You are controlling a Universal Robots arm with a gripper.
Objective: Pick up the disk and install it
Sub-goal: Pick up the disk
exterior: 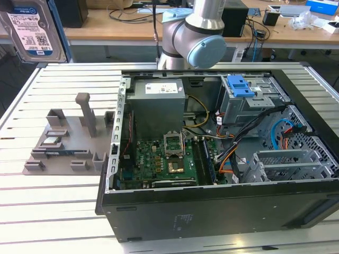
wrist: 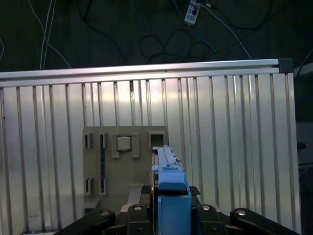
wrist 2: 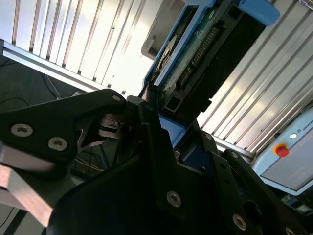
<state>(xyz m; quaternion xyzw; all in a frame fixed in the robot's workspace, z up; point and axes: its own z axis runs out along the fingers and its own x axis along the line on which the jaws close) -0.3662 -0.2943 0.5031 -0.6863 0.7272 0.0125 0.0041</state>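
Observation:
The disk [exterior: 32, 32] hangs high at the exterior view's top left, label side showing, with blue rails along its edges. In the second wrist view its circuit-board side [wrist 2: 195, 54] sticks out from between my black fingers [wrist 2: 146, 122]. The first wrist view has it edge-on, a blue rail [wrist: 172, 188] clamped in my gripper [wrist: 171, 208]. The gripper is shut on the disk, well above the slatted table.
An open computer case [exterior: 212, 211] lies on the slatted table [exterior: 53, 211], with a grey power supply [exterior: 159, 106], a motherboard [exterior: 164, 159] and a drive cage with a blue latch [exterior: 241, 87]. A grey fixture plate [exterior: 69, 148] sits to its left, below the disk [wrist: 124, 166].

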